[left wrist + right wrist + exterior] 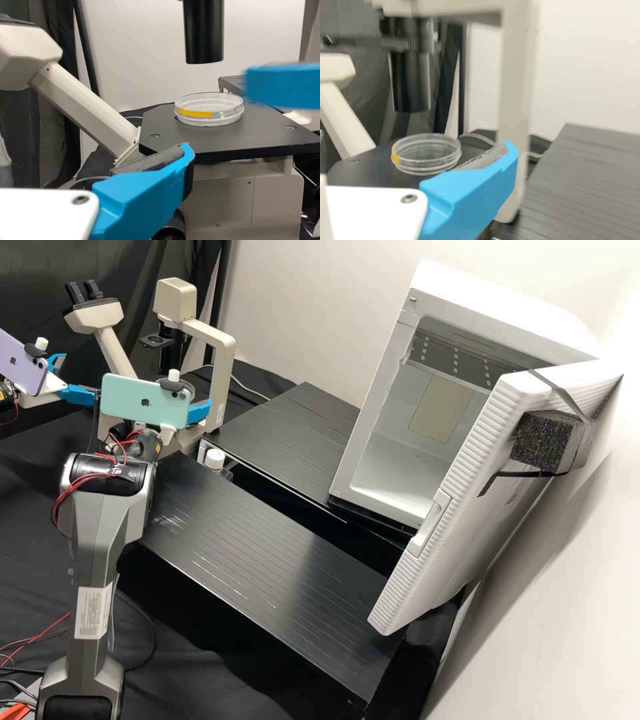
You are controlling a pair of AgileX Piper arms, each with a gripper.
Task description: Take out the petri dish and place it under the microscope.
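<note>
At the left of the high view, my left gripper [80,376] stands open beside the microscope [215,340]. My right gripper [199,412] is partly behind its phone, in front of the microscope. The clear petri dish [207,117], with a yellow strip on its side, lies flat on the black stage [225,142] below the dark lens tube [203,35]. My left gripper [187,150] is at the near side, apart from it; a blurred blue finger of the right arm shows beyond. In the right wrist view, the dish [427,162] is behind my right gripper [508,150], whose bare pad faces outward, open and empty.
A white incubator [407,440] has its door [460,487] swung wide at the right. Two black platforms [267,553] lie between it and the microscope. A white-capped bottle [215,460] stands in the gap near the microscope's base.
</note>
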